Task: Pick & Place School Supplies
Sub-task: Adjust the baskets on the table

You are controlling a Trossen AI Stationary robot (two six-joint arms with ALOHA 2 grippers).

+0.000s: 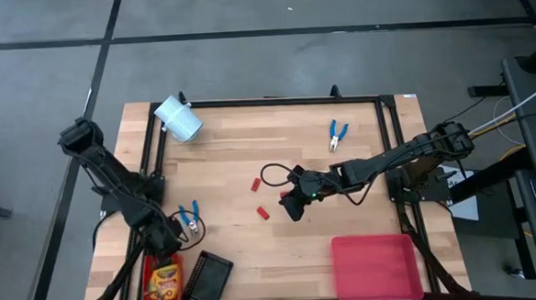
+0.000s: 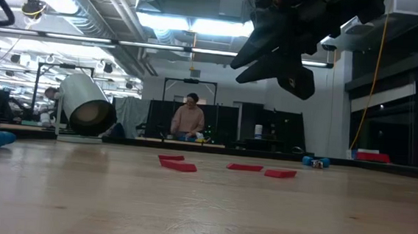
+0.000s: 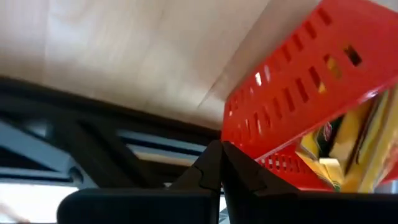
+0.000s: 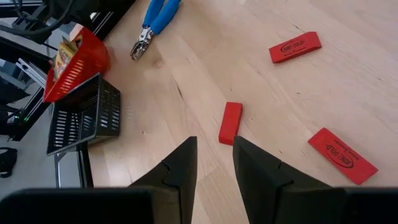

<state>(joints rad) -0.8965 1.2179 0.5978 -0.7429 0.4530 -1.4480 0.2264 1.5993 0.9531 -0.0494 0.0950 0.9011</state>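
The right gripper point(image 4: 214, 163) hangs above the table with its fingers spread and nothing between them, lined up over the nearest red piece point(image 4: 231, 122), which lies flat on the wood. That piece is thin and lies flat, so in my judgement the likeliest failure is the fingers sliding it along the boards instead of closing round it. Relative to that piece, two more red pieces point(image 4: 295, 46) lie close by, one blue-handled tool point(image 4: 155, 22) sits toward the red tray point(image 4: 74, 65), and the crayon boxes point(image 1: 164, 279) already rest inside that tray. The left gripper point(image 3: 219, 163) is pressed together and empty, just beside the tray. The wooden table point(image 1: 282, 250) is smooth (little friction to hold small things); beyond it a person sits in a workshop room.
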